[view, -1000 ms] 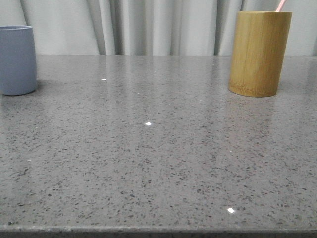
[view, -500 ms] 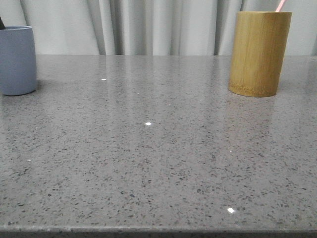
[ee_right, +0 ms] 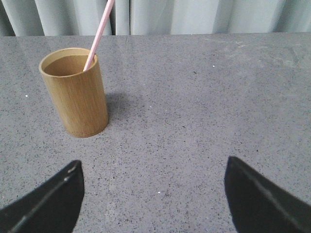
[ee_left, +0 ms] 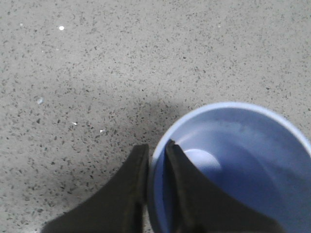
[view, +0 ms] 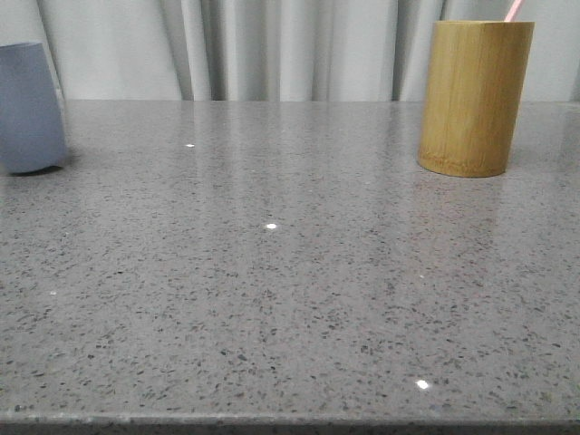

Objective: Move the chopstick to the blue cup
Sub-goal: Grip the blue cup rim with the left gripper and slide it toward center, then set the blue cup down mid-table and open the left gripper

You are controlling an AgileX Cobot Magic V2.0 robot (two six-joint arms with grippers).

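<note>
There are two containers on the grey speckled table (view: pixel 272 272): one blue cup (view: pixel 30 109) and one bamboo holder (view: pixel 475 98). One pink chopstick (ee_right: pixel 99 35) shows; whether a second hides behind it cannot be told.

The left gripper (ee_left: pixel 156 158) has its two dark fingers (ee_left: pixel 127 189) drawn almost together with the rim of the blue cup (ee_left: pixel 233 165) between them, one finger outside the wall and the other inside the bowl. They are clamped on that rim. In the front view the cup leans slightly, its top tipped away from the middle of the table, at the far left edge of the picture. The cup's inside is bare, with a pale round patch at the bottom just beyond the inner finger.

The right gripper (ee_right: pixel 153 194) has its two fingers (ee_right: pixel 46 204) spread wide apart with nothing between them, only bare table. The bamboo holder (ee_right: pixel 75 92) stands upright well beyond the fingertips, off to the side of one finger rather than between the two. The chopstick stands in that holder, leaning against its rim, its upper end running out of the top of the picture. In the front view only the pink tip (view: pixel 514 10) pokes above the holder's rim. Holder and cup are well apart, at opposite sides of the table, with a pale curtain (view: pixel 272 45) behind.
</note>
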